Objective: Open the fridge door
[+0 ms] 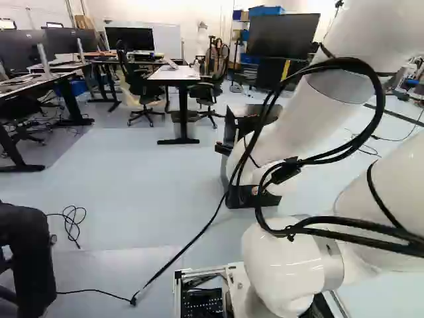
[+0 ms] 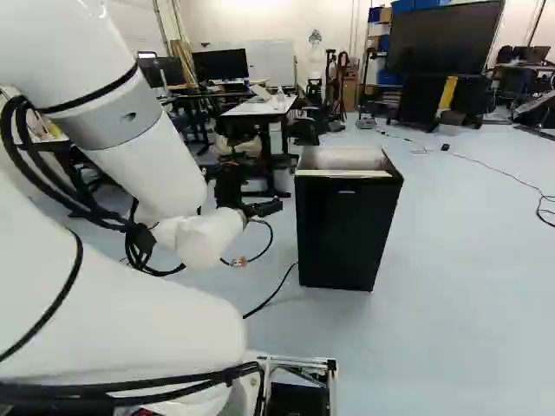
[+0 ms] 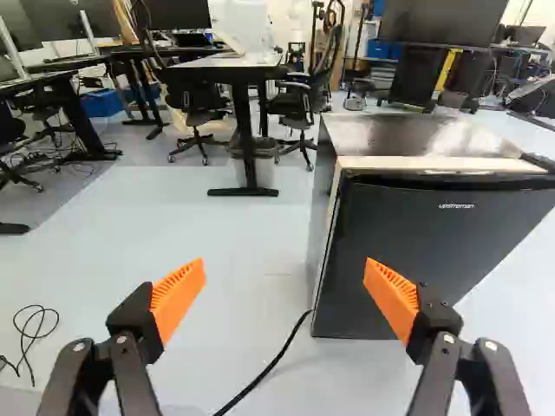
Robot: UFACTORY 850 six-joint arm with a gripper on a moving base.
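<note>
The fridge door [image 3: 434, 251] is closed, its dark front lying along the body of the small black fridge [image 2: 347, 230]. The fridge stands upright on the pale floor [image 2: 451, 303], right of the middle in the right base view. In the left base view the arm hides much of it. Along the door's top edge runs a dark recess, and above that a light strip [image 3: 381, 163] borders the shiny top [image 3: 408, 134].

The black gripper [image 2: 253, 208] is spread wide, its two fingers well apart and their orange pads [image 3: 179, 295] facing each other. The fridge is ahead of it, apart from the fingers; in the wrist view the robot's right finger overlaps the lower part of the door, while the left one shows against the floor. The white arm [image 2: 147, 165] reaches forward from the base, with black cables strapped along it.

A black cord [image 3: 273, 364] lies on the floor near the fridge's lower corner. Farther off stand a table [image 3: 251, 186] with dark legs and some black office chairs [image 3: 299, 108]. Behind these, a large dark screen [image 2: 442, 39] and a whiteboard [image 1: 167, 41] stand toward the far wall
</note>
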